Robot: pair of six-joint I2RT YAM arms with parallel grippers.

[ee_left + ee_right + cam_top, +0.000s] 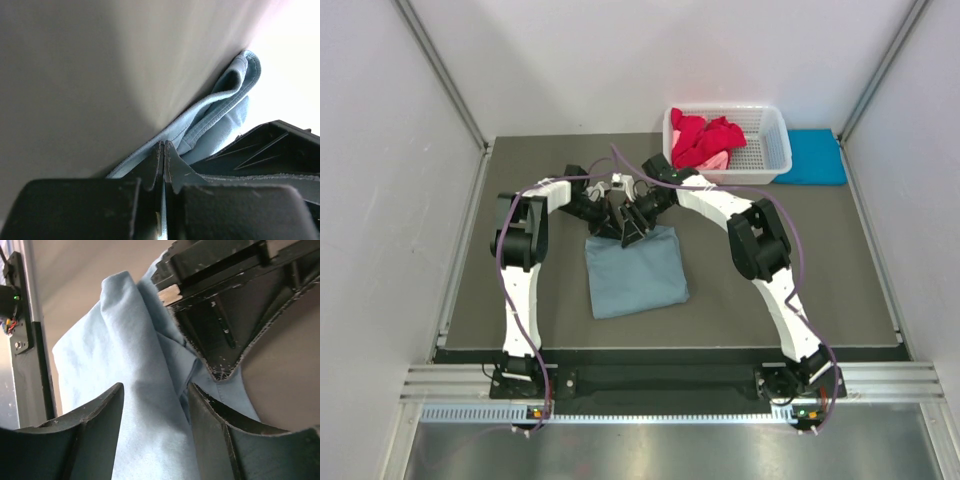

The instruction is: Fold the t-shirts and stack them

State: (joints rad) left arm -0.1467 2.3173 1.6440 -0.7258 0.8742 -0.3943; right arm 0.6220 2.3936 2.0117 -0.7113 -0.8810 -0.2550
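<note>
White walls close in on three sides of a dark grey table (850, 250), and a metal rail runs along the near edge where both arms are bolted. Midway across lies the grey-blue shirt (640, 275), folded to a rough rectangle. Its near and right edges lie flat on the mat, while its far edge is gathered up where the two arms meet over it. Dark mat shows all round it: a wide band on each side out toward the walls, and a narrower strip toward the near rail.

The left gripper (163, 150) is pressed tight together on the shirt's far edge, and the stitched hem runs out from its tips in a doubled fold. The right gripper (156, 390) is just beside it, jaws parted around a raised ridge of the same cloth and not clamped on it.

Toward the far right corner sits a white basket (760, 168) holding a red shirt (705, 135) and a pink shirt (717, 160) bunched together. The turquoise shirt (817, 158) lies flat against the basket's right side — well apart from both arms.
</note>
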